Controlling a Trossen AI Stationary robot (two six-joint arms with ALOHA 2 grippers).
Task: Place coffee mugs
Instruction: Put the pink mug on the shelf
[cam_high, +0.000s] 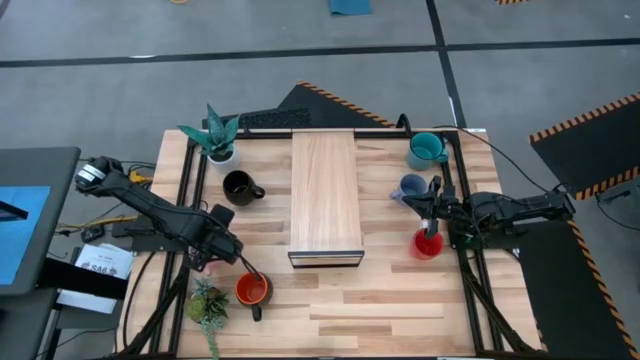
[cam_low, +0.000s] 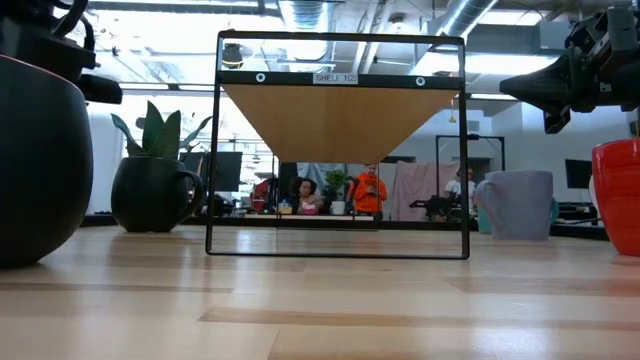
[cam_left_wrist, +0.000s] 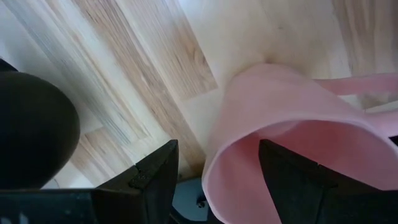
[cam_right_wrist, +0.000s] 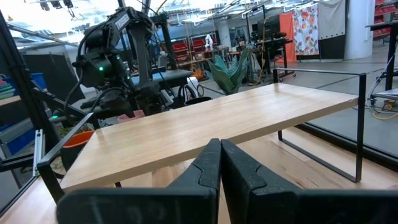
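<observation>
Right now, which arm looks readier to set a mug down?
Left. The left gripper has its jaws astride the pink mug rim; the right gripper is shut on nothing by the red mug.

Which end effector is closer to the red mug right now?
Right. The right end effector hangs just above the red mug at the table's right side. The left end effector is across the table beyond the wooden shelf, its open jaws astride the rim of a pink mug beside the orange mug.

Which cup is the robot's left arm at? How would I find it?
Find the raised wooden shelf in the middle of the table, then look toward the left arm's side. The left gripper has its open jaws astride the pink mug's rim. It is the only pink one; the nearby black mug and orange mug stand free.
</observation>
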